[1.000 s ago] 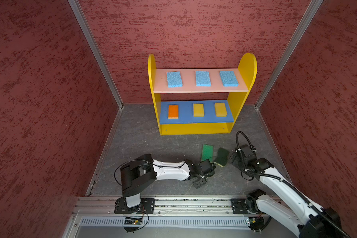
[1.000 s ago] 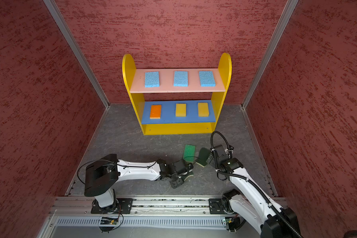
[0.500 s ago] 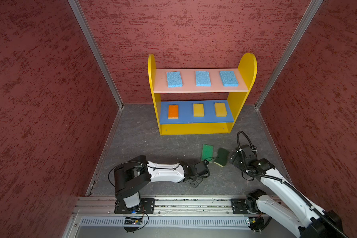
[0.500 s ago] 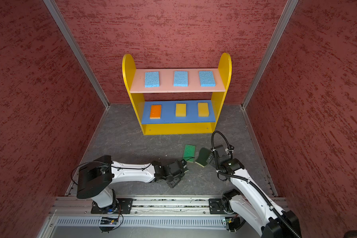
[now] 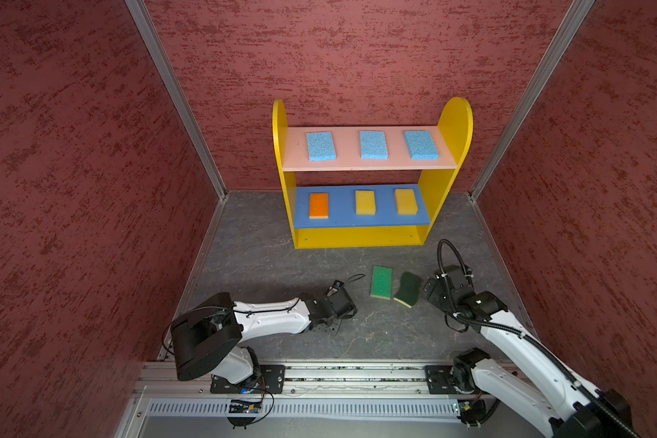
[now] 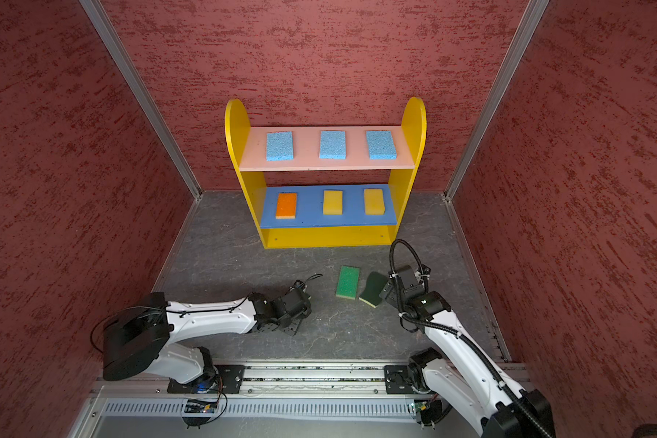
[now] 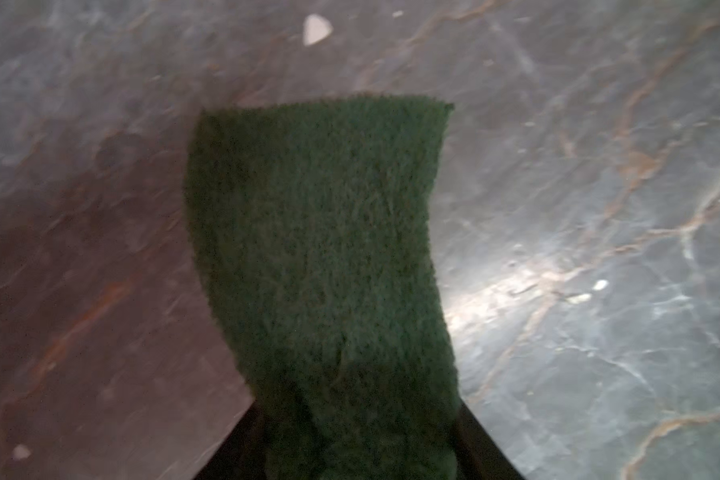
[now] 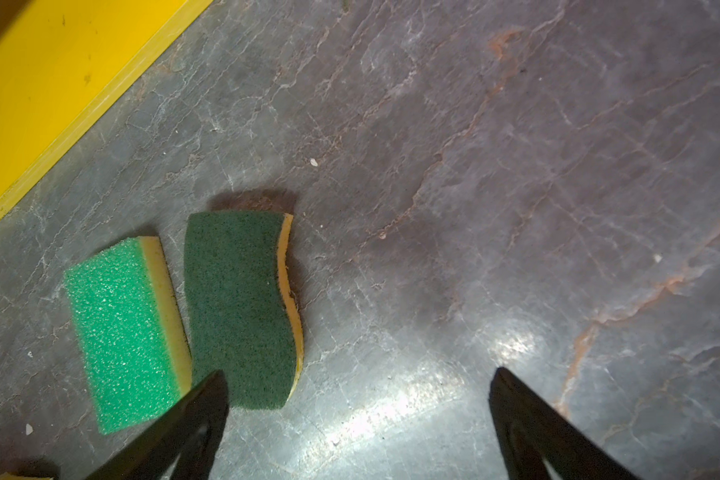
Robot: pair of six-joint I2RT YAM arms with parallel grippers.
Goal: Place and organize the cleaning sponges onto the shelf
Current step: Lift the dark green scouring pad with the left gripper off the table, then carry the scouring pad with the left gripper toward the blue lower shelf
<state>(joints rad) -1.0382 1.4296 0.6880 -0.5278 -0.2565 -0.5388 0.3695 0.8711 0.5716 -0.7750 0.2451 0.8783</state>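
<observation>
Left gripper (image 7: 357, 405) pinching one end of held dark green sponge (image 7: 316, 232); rest juts past fingertips. Looks light, soft, squashy: gentle squeeze across long sides should do. Right gripper (image 8: 359, 372) spread wide, empty; wavy sponge (image 8: 238, 307) just ahead of one fingertip, bright green sponge (image 8: 121, 328) just beside it. Shelf (image 5: 361, 235) well beyond both grippers. No readable labels or writing.

Grey marbled floor (image 5: 266, 265), red textured walls (image 5: 73, 170)
</observation>
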